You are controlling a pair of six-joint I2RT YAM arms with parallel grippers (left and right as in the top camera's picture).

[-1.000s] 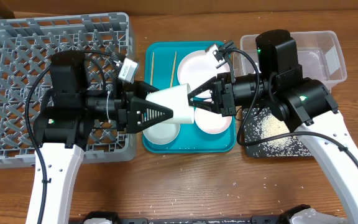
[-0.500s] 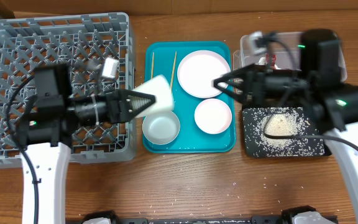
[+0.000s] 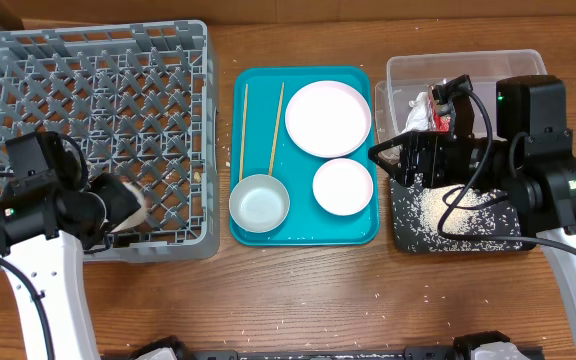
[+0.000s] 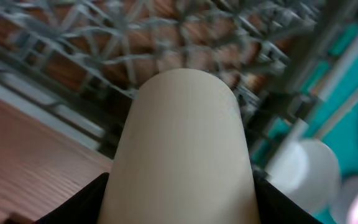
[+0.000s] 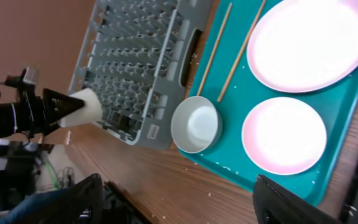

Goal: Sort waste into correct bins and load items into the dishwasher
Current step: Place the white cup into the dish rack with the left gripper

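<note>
Brightly and evenly lit from above in the overhead view, with soft, short shadows along the front edges of the dish rack (image 3: pixel 88 100) and teal tray (image 3: pixel 303 228) on the bench (image 3: pixel 298 300). Slightly washed out on the plate (image 3: pixel 328 118). Smeared near the front-left corner, around the cup (image 3: pixel 128 205) in the left claw (image 3: pixel 133 208). From the left wrist, fairly sharp on the cup, heavily blurred on the rack lattice and tray behind. From the right wrist, crisp mid-frame, tilted and wide-angled, dark and soft on the fingers (image 5: pixel 76 199) of the right claw (image 5: pixel 179 179) at the bottom corners.
</note>
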